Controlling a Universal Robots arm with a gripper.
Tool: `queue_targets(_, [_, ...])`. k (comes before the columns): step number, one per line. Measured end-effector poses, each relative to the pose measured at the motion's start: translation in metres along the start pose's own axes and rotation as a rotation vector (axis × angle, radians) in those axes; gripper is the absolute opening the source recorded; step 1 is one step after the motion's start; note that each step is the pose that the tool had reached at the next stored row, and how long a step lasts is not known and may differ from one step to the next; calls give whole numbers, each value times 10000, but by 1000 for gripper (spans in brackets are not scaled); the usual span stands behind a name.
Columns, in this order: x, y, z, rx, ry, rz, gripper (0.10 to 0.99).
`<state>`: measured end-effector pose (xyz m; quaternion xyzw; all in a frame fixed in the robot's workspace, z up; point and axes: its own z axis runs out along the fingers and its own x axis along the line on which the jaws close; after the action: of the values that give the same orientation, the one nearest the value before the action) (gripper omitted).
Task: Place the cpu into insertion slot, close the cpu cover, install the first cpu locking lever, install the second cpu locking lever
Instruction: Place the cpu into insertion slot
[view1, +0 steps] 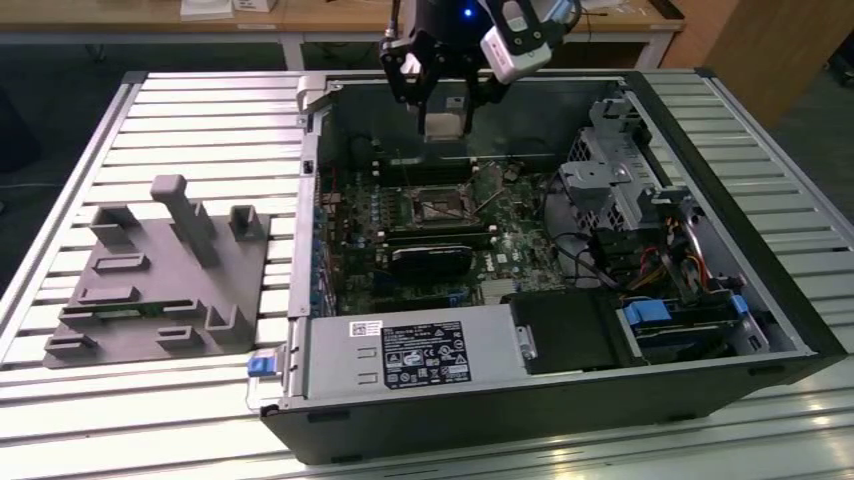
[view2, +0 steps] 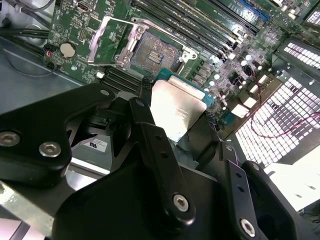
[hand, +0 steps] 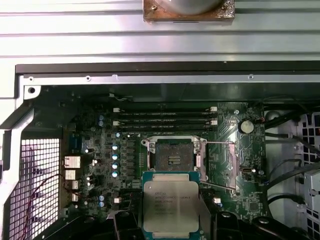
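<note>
Gripper (view1: 445, 112) clamped on flat square silver-grey cpu (view1: 443, 125), above open black computer case (view1: 561, 400).
Wrist hung pointing down over the green motherboard (view1: 400, 235); in both wrist views black fingers (view2: 150, 130) pinched the cpu (view2: 177, 110) (hand: 171, 207) by opposite edges, apart from the dark-centred square insertion slot (view2: 155, 50) (hand: 174, 156), thin silvery cpu cover (view2: 96, 45) (hand: 233, 167) flipped open beside it.

The cpu (view2: 177, 111) — one edge hidden behind the jaws.
</note>
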<state>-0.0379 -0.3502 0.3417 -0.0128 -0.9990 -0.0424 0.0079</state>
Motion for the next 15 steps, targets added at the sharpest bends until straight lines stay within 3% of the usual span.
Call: queue_targets(15, [-1, -6, 70, 13, -19, -1, 537])
